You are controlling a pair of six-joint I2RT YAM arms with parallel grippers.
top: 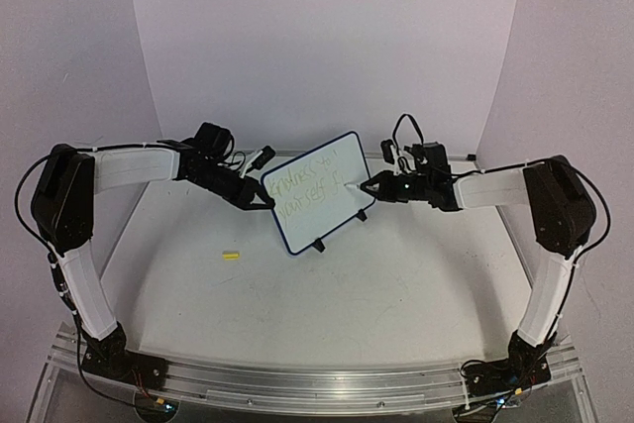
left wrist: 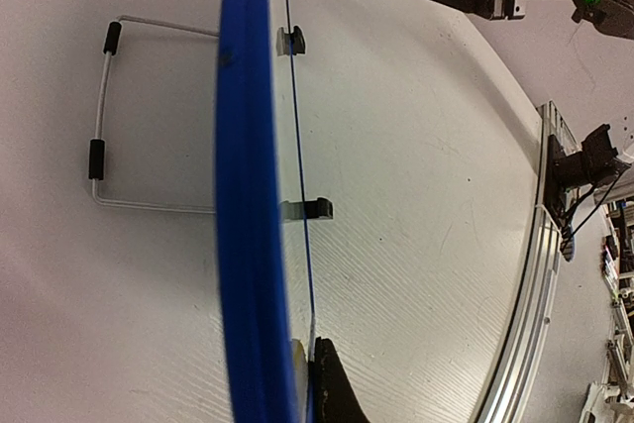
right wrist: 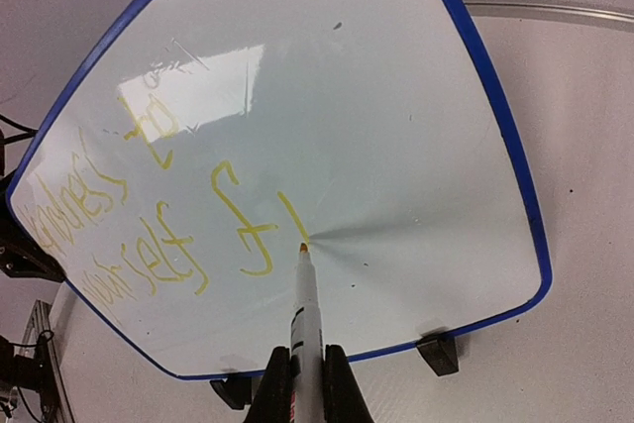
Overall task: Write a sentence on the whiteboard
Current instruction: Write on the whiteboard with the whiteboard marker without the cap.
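Observation:
The whiteboard (top: 319, 167) stands tilted on the table, blue-rimmed, on two black clip feet (right wrist: 439, 354). The sentence (top: 302, 195) runs in two faint yellow lines across its left part and also shows in the right wrist view (right wrist: 149, 235). My right gripper (right wrist: 305, 383) is shut on a white marker (right wrist: 307, 314) whose orange tip touches the board at the end of a short stroke. My left gripper (left wrist: 309, 383) is shut on the board's left edge, whose blue rim (left wrist: 243, 195) I see edge-on. Both grippers also show in the top view, left (top: 260, 200) and right (top: 371, 187).
A small yellow block lies on the table left of the board. The board's wire stand (left wrist: 99, 146) rests behind it. A metal rail (top: 317, 383) runs along the near edge. White backdrop walls enclose the table.

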